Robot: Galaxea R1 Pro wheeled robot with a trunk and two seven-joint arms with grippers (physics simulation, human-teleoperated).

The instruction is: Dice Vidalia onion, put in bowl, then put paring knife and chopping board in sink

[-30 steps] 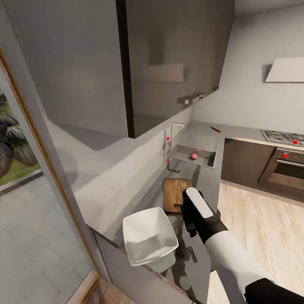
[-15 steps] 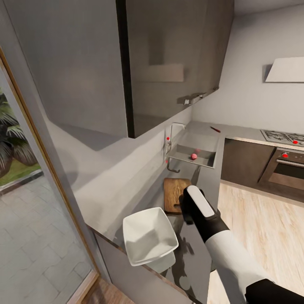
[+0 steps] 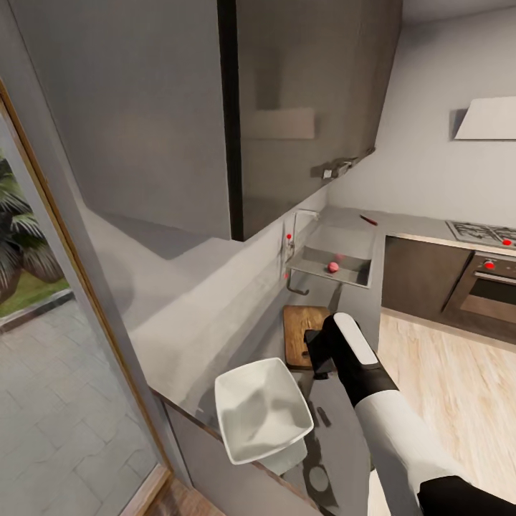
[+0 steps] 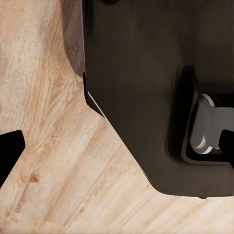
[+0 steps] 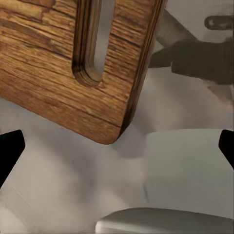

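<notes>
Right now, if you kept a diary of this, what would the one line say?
stage: onion in sink | right gripper open over chopping board | bowl on countertop | paring knife beyond sink

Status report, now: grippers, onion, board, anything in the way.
Right gripper open, empty, above chopping board handle end. Left gripper open over the floor. Onion in sink; paring knife on countertop beyond. Bowl beside board; nothing blocking.

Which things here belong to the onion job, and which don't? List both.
Job:
round pinkish onion in rectangular steel sink
brown wooden chopping board
small red-handled paring knife
glossy white squarish bowl
grey glossy countertop

Not job:
gas hob
oven
</notes>
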